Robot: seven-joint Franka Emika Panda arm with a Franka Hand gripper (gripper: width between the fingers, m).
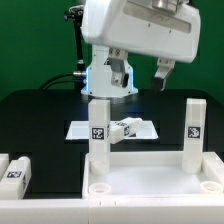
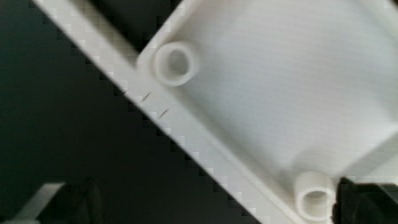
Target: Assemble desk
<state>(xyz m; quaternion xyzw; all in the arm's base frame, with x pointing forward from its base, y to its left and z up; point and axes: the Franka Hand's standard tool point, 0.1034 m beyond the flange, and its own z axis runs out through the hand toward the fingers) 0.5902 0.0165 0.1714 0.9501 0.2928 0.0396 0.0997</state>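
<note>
Hand (image 1: pixel 142 78) hangs high over the work, fingers spread wide with nothing between them, plainly empty. Below it the desk panel (image 1: pixel 150 190) lies rim-up on the black tabletop (image 1: pixel 40 120) at the front of the exterior view. Two legs stand upright in its far corners: the first leg (image 1: pixel 98 132) on the exterior view's left, the second leg (image 1: pixel 194 125) on the right. I'd call that halfway through the legs, between fittings. The wrist view looks down on the desk panel and shows a round socket (image 2: pixel 175 62) beside the rim, bare, and a second socket (image 2: pixel 317 190) further along, also unfilled. For the third fitting, a loose leg (image 1: pixel 125 128) lies on its side on the marker board (image 1: pixel 78 128) just behind the panel, and a spare leg (image 1: pixel 18 172) sits at the exterior view's left edge. Next move, by my reckoning: come down over the loose leg, pinch it across its flat sides, stand it up and line its end with a bare socket. It needs to go in square, or it may jam.
</note>
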